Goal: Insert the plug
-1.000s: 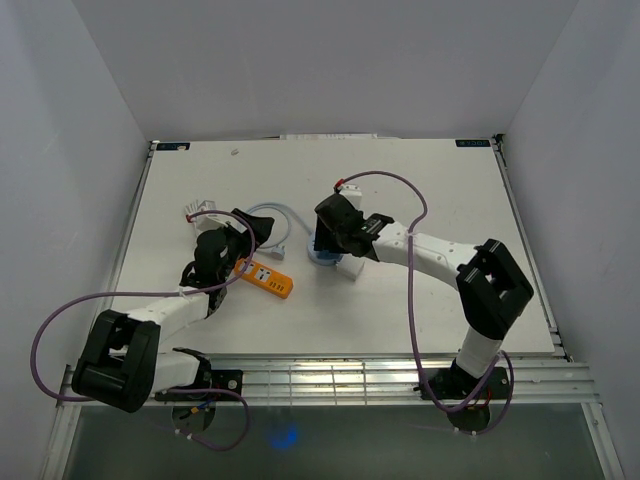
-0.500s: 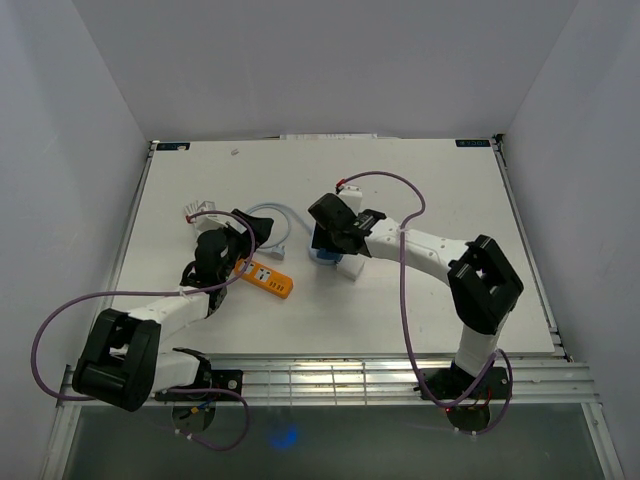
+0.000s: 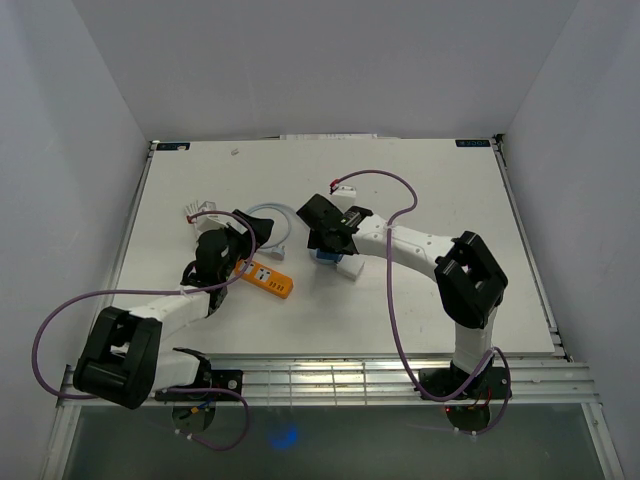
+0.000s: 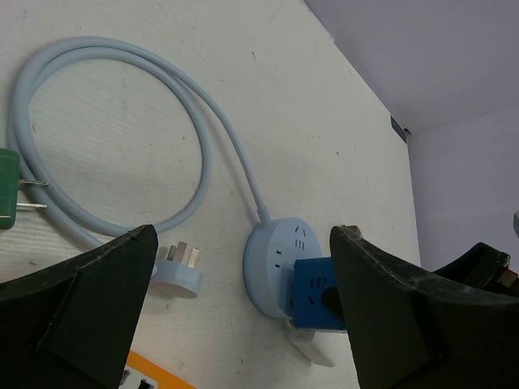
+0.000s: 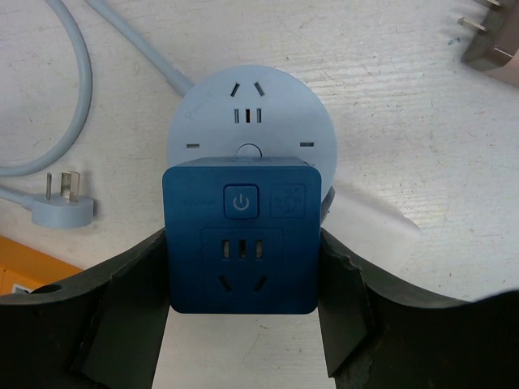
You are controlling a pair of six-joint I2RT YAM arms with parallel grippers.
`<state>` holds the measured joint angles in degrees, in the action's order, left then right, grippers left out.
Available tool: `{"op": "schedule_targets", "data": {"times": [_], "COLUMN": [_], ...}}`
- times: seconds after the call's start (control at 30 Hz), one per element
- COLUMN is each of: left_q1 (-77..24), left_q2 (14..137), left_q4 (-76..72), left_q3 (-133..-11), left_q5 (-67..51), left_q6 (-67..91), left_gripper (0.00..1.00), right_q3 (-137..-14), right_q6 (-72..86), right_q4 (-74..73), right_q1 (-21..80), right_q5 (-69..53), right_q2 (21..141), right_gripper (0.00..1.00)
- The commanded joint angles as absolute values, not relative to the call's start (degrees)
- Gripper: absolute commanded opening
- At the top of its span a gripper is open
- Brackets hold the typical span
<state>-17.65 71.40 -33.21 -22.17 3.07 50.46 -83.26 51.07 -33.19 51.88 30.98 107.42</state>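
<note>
Saw from above the right claw [image 3: 322, 238] low over the round socket [image 3: 326, 256] near the middle of the white table [image 3: 440, 180], hiding most of it. Found the left claw [image 3: 248, 232] off to the left, just above the orange power strip [image 3: 268, 279], with the pale cable [image 3: 272, 213] looped beside it. Could not tell either claw's state from that height.

Found, through the left wrist camera, the left claw [image 4: 243, 228] spread wide and holding nothing, its fingers [image 4: 89, 308] dark at both lower corners. Traced the cable round to a flat three-pin plug [image 4: 177, 275] lying on the table just beside the socket. Saw the blue cube plug [image 4: 315, 293] over the socket's near edge. Noted a green plug [image 4: 6, 198] at the left edge.

Found, through the right wrist camera, the right claw [image 5: 241, 243] pinching the blue cube plug, fingers [image 5: 130, 300] pressed against its two sides. Saw its button face turned to the lens, covering the lower part of the socket. Could not tell whether its pins were seated. Noted a tan plug [image 5: 495, 40] in the top right corner, well apart.
</note>
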Motion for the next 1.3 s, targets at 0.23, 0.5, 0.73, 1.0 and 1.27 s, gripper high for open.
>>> {"op": "schedule_targets", "data": {"times": [0.23,0.5,0.73,1.0,1.27], "left_q1": [-17.8,-17.8,-17.8,-17.8,-17.8], "left_q2": [71.9,72.3,71.6,71.5,73.0], "left_q4": [-32.6,-32.5,-32.2,-31.9,-31.9], "left_q3": [-23.6,-24.1,-24.0,-23.7,-24.3], "left_q5": [4.0,4.0,4.9,5.9,5.1], "left_q6": [49.9,49.9,49.2,48.4,48.3], "left_gripper": [0.98,0.98,0.98,0.98,0.98], "right_q3": [-83.2,-77.5,-75.3,-67.2,-72.4], "right_q6": [46.8,42.2,31.7,9.2,1.1], "right_q4": [-38.4,-32.5,-24.4,-10.7,-21.5], "right_q1": [52.0,51.8,51.2,51.2,50.9], "right_q5": [32.5,27.0,15.8,0.7,3.1], "right_q2": [112.4,112.6,113.3,106.2,109.2], "right_gripper": [0.08,0.08,0.08,0.08,0.08]}}
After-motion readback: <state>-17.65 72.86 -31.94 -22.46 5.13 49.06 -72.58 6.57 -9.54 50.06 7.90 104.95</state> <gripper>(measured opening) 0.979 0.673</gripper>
